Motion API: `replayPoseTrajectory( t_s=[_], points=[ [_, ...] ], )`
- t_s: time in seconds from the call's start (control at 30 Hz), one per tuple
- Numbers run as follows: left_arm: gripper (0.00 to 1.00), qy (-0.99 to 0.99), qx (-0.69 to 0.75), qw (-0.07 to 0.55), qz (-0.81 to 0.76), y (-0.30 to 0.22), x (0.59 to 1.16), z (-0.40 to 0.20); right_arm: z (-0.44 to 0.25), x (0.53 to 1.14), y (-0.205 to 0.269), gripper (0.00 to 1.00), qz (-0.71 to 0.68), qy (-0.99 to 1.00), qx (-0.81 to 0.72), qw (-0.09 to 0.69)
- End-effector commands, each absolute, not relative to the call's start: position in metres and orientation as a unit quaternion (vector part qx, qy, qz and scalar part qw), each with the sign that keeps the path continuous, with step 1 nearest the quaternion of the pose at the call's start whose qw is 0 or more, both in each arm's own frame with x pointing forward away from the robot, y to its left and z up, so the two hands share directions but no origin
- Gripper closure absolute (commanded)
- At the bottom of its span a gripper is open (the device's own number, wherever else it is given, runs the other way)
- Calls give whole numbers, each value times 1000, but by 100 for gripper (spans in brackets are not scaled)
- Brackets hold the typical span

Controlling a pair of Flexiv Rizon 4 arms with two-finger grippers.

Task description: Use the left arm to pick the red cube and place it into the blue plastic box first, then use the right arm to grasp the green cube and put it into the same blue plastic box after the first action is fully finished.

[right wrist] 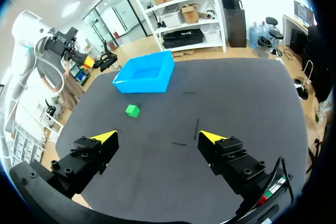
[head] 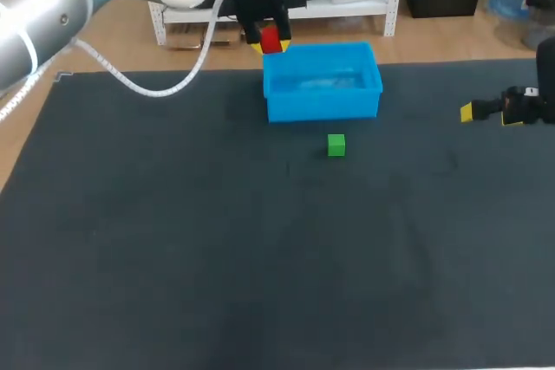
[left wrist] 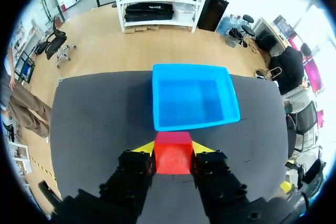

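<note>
The left gripper (left wrist: 172, 149) is clamped on two opposite faces of the red cube (left wrist: 173, 160), holding it aloft by the rim of the blue plastic box (left wrist: 191, 100). The cube looks rigid, light and smooth-sided, so a square pinch should hold. The box is glossy, thin-walled and open-topped. The green cube (head: 336, 146) rests on the matte tabletop (head: 173, 240). The right gripper (right wrist: 157, 140) stands apart, empty.
</note>
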State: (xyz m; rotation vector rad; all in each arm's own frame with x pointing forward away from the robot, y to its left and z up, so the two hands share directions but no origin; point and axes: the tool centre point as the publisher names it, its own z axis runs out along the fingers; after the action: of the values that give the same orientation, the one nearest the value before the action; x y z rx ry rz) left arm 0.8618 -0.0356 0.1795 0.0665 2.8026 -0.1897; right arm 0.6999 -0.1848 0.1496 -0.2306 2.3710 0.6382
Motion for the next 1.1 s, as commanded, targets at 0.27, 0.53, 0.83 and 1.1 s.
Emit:
replayPoseTrajectory(
  t_s=[0.27,0.53,0.83,1.1],
  points=[
    [100,978,26,185,-89,-46,879,183,150,700,-185,0,243,907,-88,331],
    [100,974,27,199,-107,-50,884,180,150,700,-185,0,243,907,-88,331],
    [100,970,21,207,-125,-50,887,168,150,700,-185,0,243,907,-88,331],
    [100,962,17,225,-153,-48,890,159,150,700,-185,0,243,907,-88,331]
  ],
)
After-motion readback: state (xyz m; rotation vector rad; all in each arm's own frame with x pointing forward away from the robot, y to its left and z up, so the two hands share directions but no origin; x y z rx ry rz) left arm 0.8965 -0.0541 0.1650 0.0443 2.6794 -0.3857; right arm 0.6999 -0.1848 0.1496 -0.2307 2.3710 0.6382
